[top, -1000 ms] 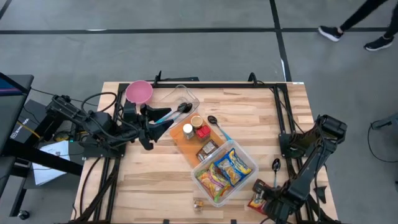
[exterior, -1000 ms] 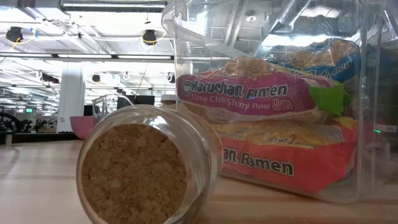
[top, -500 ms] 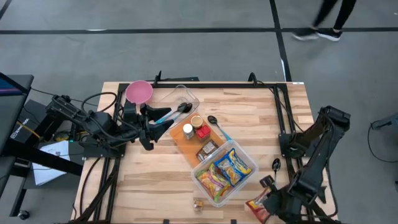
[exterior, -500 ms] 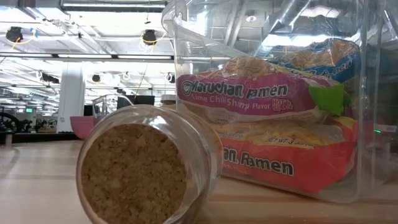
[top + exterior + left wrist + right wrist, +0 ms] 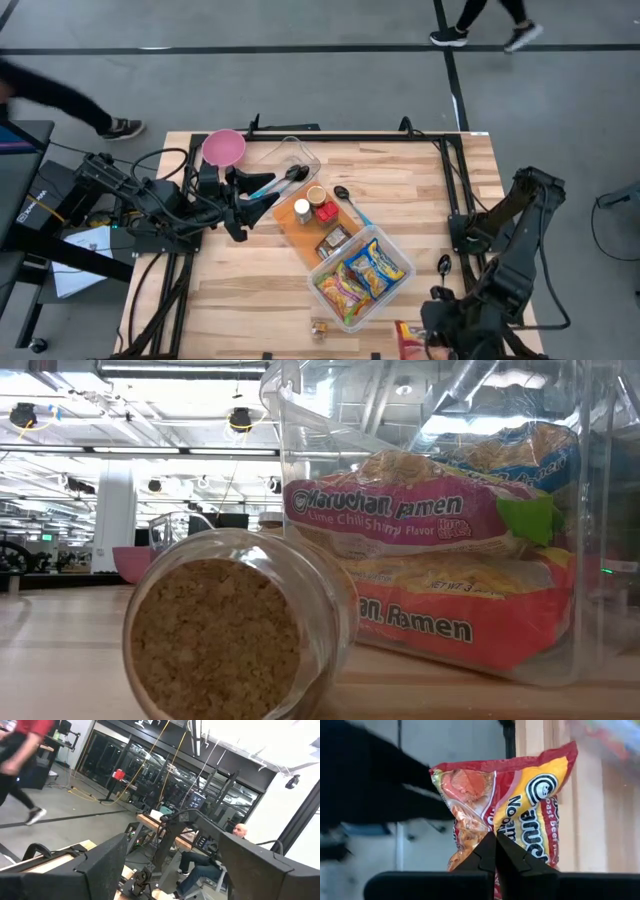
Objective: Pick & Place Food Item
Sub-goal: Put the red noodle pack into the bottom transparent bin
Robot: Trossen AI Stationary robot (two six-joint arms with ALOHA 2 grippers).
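High view, table: wooden table [image 5: 250, 290] with both arms at opposite sides; people's legs cross the floor beyond it.
Right gripper: right gripper [image 5: 425, 335] at the near right edge of the table, fingers pinched fully together on a ramen packet [image 5: 408, 342].
Ramen packet: red and yellow, hanging from the closed fingertips in the right wrist view [image 5: 512, 815]; its body lies over the table edge, just beside the clear bin's near right corner, not inside it.
Left gripper: left gripper [image 5: 262, 197] at the far left of the table, fingers spread wide, nothing between them; the left wrist view shows only the room past its fingers [image 5: 100, 865].
Clear bin: clear plastic bin [image 5: 362, 275] at table centre-near, holding several ramen packets [image 5: 360, 272]; the low view shows two stacked against its wall, pink over red [image 5: 400, 510].
Obstructions near bin: small corked glass jar [image 5: 319, 328] lying on its side just in front of the bin, cork end facing the low camera [image 5: 215, 640]; a dark spoon [image 5: 444, 266] between bin and right arm.
Orange tray: orange tray [image 5: 290, 228] adjoining the bin's far side, carrying a white-capped jar [image 5: 302, 209], a round tin [image 5: 316, 194], a red item [image 5: 327, 211] and a dark packet [image 5: 333, 240].
Other items: pink bowl [image 5: 224, 148] at the far left corner; a clear tub [image 5: 290, 160] beside it; a second spoon [image 5: 345, 197] right of the tray.
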